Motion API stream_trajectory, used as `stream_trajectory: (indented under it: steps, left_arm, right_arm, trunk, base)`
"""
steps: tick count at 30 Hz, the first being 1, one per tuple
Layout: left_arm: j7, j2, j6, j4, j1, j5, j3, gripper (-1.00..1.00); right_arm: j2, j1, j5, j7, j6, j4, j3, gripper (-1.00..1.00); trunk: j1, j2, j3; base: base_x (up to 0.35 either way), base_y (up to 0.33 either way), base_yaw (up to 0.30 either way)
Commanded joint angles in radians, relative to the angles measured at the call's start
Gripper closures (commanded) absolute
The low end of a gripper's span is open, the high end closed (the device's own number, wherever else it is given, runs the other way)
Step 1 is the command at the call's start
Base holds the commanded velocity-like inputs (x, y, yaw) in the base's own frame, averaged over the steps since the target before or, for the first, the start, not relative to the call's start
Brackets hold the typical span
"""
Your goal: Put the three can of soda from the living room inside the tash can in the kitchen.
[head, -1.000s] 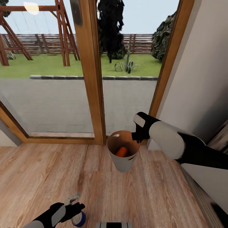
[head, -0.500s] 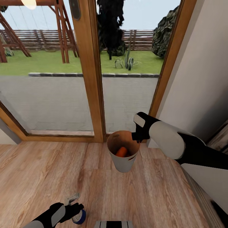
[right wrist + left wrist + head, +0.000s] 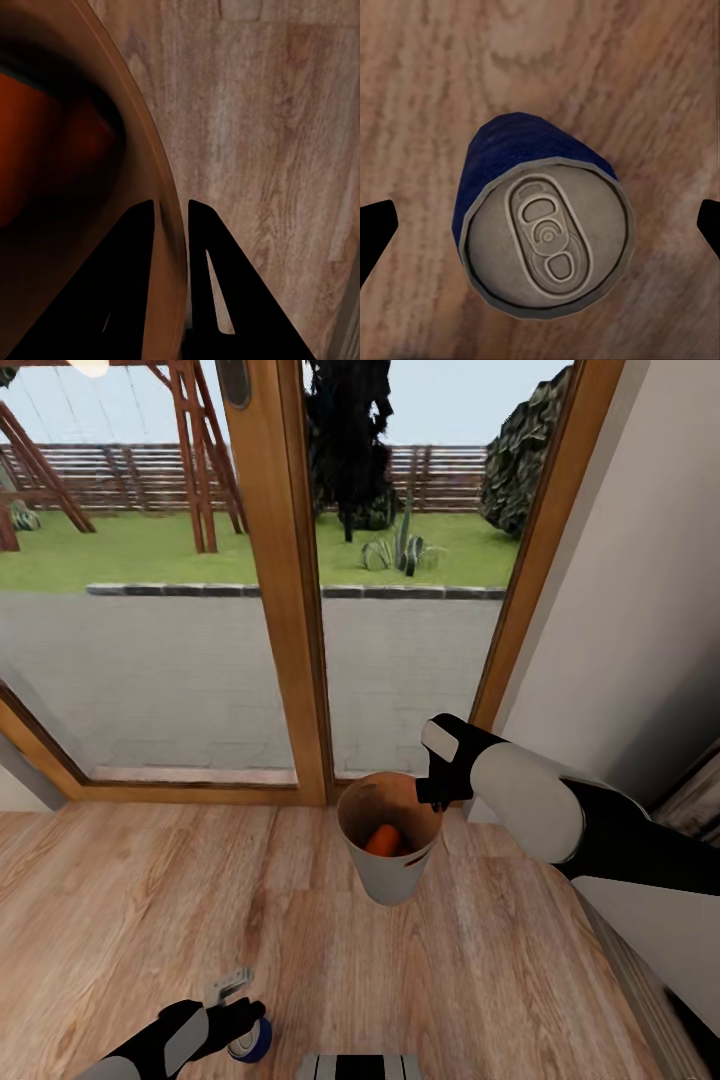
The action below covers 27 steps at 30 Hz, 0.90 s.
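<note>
My right gripper [image 3: 432, 792] is clamped on the rim of the trash can [image 3: 388, 875], one finger inside the wall and one outside, and I hold the bin clear of the wood floor [image 3: 130, 900] in front of the wood-framed glass doors [image 3: 290, 590]. In the right wrist view the two dark fingers [image 3: 139, 255] pinch the thin brown rim [image 3: 161, 180] between them, nearly closed on it, with the floor boards showing far below. An orange can [image 3: 384, 840] lies tilted in the bottom of the bin; from the wrist it shows as a blurred orange-red mass [image 3: 30, 142] deep in the glossy brown interior.

My left gripper [image 3: 240, 1020] is low at my left side, directly above the blue can [image 3: 251, 1043]. The can stands upright on the floor, its pale top with the pull tab facing up at my wrist camera [image 3: 547, 236]. My left fingers are spread wide: only their dark tips [image 3: 375, 225] show at the two edges of that view, each well apart from the can's sides, with the can lying between them and touching neither. The can's blue wall leans slightly away in that view, so I am a little off its axis.

A pale wall [image 3: 640, 580] runs along my right.
</note>
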State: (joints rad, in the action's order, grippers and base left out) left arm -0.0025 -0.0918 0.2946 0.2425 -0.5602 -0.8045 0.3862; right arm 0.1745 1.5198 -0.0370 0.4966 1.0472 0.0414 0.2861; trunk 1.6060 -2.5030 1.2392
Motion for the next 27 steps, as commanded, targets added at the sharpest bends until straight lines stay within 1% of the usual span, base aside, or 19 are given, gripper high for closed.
stream_trajectory:
  steps: [1, 9, 15, 17, 23, 27]
  left_arm:
    - [0.000, 0.001, -0.002, 0.000, 0.000, 0.000, 0.002, -1.00]
    - [0.001, 0.004, -0.015, 0.000, 0.000, 0.002, 0.009, -1.00]
    - [0.001, 0.011, -0.024, 0.000, 0.000, 0.002, 0.016, -1.00]
    - [0.001, 0.011, -0.025, 0.000, 0.000, 0.002, 0.017, -1.00]
    - [0.001, 0.012, -0.027, 0.000, 0.000, 0.001, 0.018, -1.00]
    - [0.001, 0.012, -0.028, 0.001, 0.000, 0.001, 0.019, -1.00]
  right_arm:
    - [0.000, 0.000, -0.014, -0.003, 0.000, 0.000, 0.013, 1.00]
    - [0.000, 0.000, -0.014, -0.003, 0.000, 0.000, 0.013, 1.00]
    - [0.000, 0.000, -0.014, -0.003, 0.000, 0.000, 0.013, 1.00]
    - [0.000, 0.000, -0.014, -0.003, 0.000, 0.000, 0.013, 1.00]
    - [0.000, 0.000, -0.014, -0.003, 0.000, 0.000, 0.013, 1.00]
    - [0.000, 0.000, -0.014, -0.003, 0.000, 0.000, 0.013, 1.00]
  trunk:
    - [0.000, 0.000, 0.000]
    - [0.000, 0.000, 0.000]
    - [0.003, -0.001, 0.023]
    - [0.003, -0.001, 0.023]
    - [0.005, -0.003, 0.046]
    - [0.005, -0.003, 0.046]
  base:
    - [0.000, 0.000, 0.000]
    - [0.000, 0.000, 0.000]
    - [0.000, 0.000, 0.000]
    - [0.000, 0.000, 0.000]
    - [0.000, 0.000, 0.000]
    - [0.000, 0.000, 0.000]
